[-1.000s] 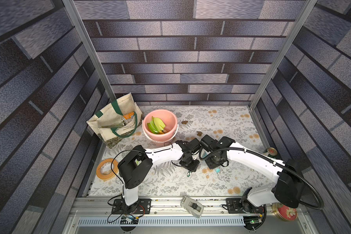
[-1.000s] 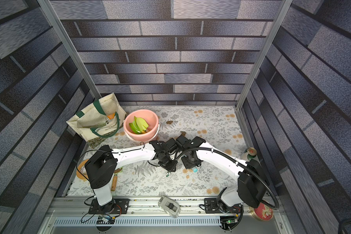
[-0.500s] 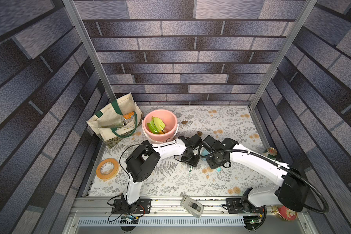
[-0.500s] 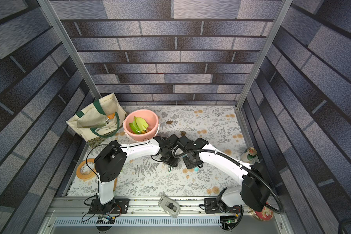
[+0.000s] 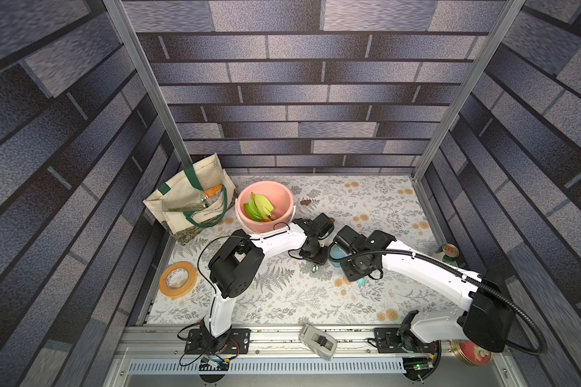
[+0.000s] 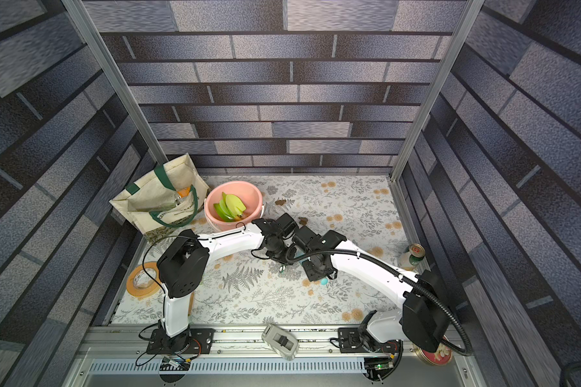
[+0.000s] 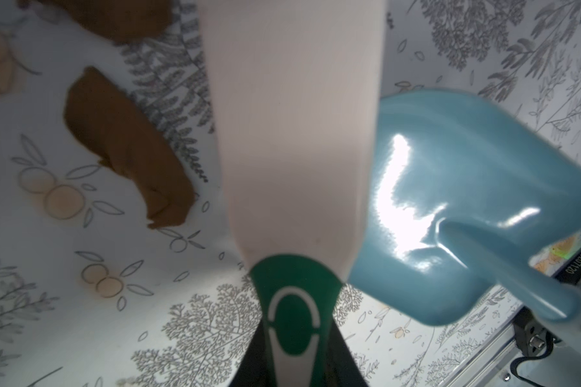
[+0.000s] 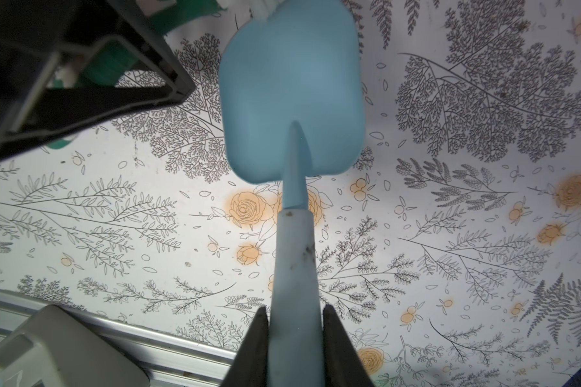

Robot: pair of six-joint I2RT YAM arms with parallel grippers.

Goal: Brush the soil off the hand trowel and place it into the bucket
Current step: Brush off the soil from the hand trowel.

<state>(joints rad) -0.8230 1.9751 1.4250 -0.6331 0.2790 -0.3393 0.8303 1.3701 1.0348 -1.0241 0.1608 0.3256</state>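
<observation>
Your hand trowel (image 8: 291,90) is held over the surface at mid-frame in both top views, where the arms hide all but a sliver of blue (image 5: 335,258). Only the right wrist view gives you the whole pale-blue blade and handle. There the right gripper (image 8: 296,348) pinches the handle from both sides. Only the left wrist view shows you the glossy blade face, with the pale bristles of the brush (image 7: 292,134) at its edge. The left gripper (image 7: 294,375) is clamped on the brush's green handle. A brown blob of soil (image 7: 125,147) lies on the surface near the bristles. The bucket (image 5: 280,197), at upper centre-left in both top views, holds green trowels (image 5: 259,207). The floral surface (image 5: 282,301) sits between dark brick-patterned walls (image 5: 316,100).
</observation>
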